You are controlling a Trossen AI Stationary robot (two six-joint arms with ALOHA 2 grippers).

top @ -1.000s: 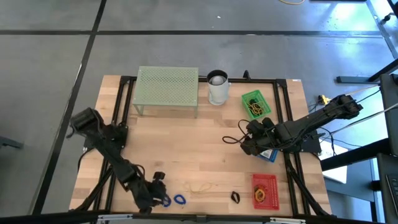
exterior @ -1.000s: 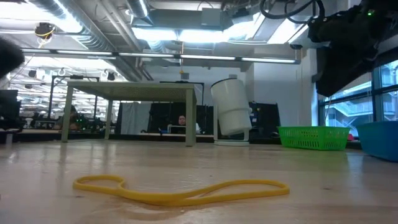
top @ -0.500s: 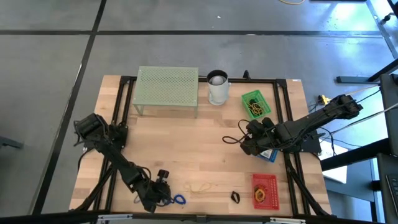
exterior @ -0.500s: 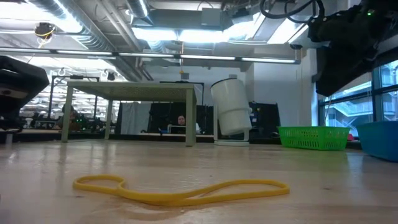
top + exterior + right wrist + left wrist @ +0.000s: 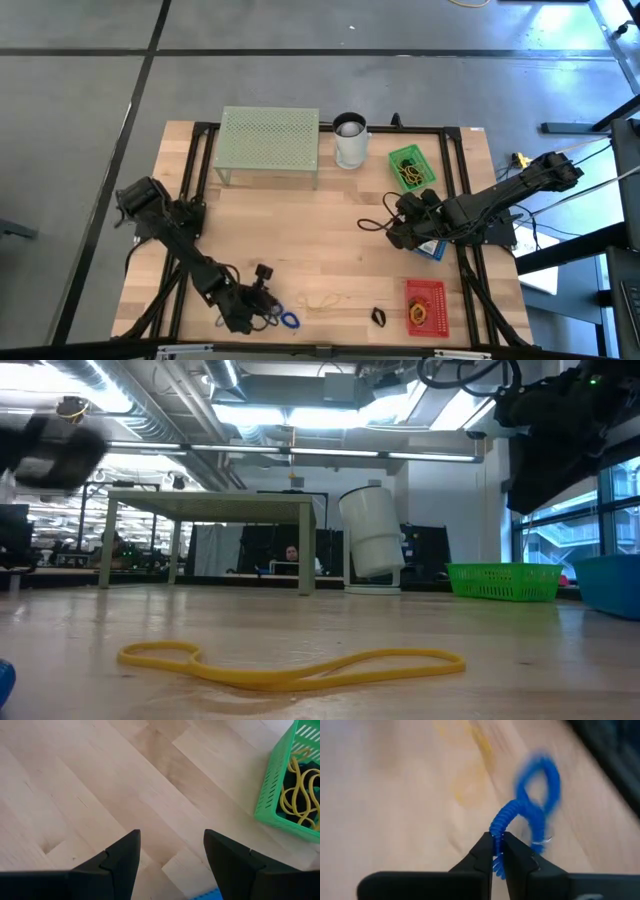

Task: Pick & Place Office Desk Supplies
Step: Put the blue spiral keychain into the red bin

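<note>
**Blue coiled band pinched at the table's near edge**

Blue and springy, a coiled band [image 5: 532,805] is caught between the fingertips of the left gripper [image 5: 498,851], whose fingers are pressed together on one strand so that the rest of the loop stands up and away from the wooden table [image 5: 300,230]. Seen from above, this gripper [image 5: 262,305] sits low at the near edge, probably because the loose supplies lie there. Just beyond its tip rests a flat yellow rubber band [image 5: 290,663], then a small black loop, then a red basket [image 5: 426,306] holding bands, likely a sorting bin. Farther off, the right gripper [image 5: 171,851] waits over bare wood with fingers spread wide, holding nothing. A green basket [image 5: 295,785] of yellow bands lies just beside it. Farthest stand a white cup [image 5: 350,141] and a pale green mesh stand [image 5: 269,144].
</note>
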